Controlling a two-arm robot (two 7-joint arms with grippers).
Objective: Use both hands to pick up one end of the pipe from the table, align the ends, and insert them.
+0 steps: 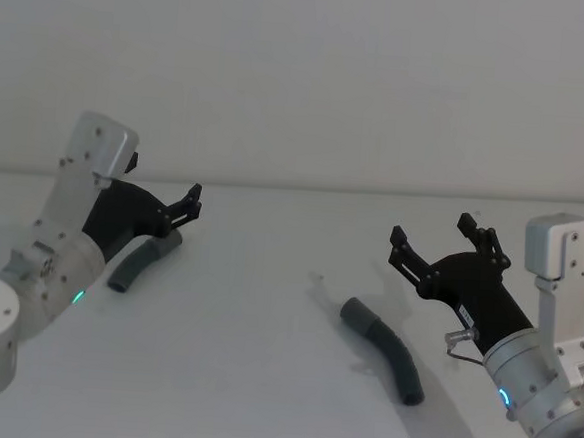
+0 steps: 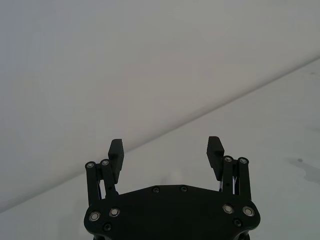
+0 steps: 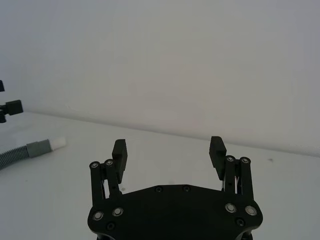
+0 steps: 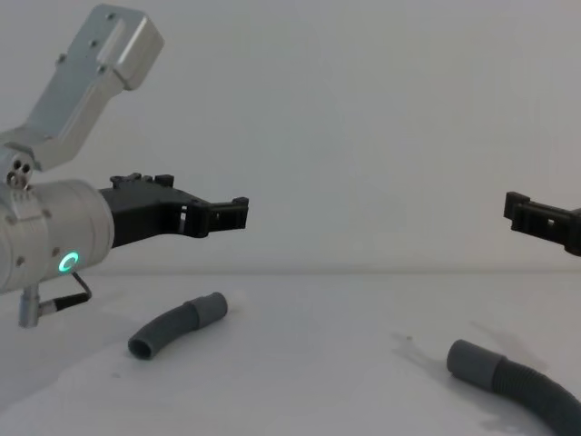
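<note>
Barely started tbh: hovering with left gripper (image 1: 191, 200) spread wide and empty just above the short curved hose piece (image 1: 144, 261), right gripper (image 1: 432, 229) likewise gaping above the longer hose piece (image 1: 388, 348) lying on the table (image 1: 260, 387), so grabbing, aligning, plugging all left.

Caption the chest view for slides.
Left gripper and right gripper hover open; short pipe and long pipe lie apart on the table.

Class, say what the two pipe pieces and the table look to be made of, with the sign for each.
Short pipe and long pipe: probably flexible plastic, matt grey, ribbed with smooth cuffs. Table: plain white, matt; material unclear.
</note>
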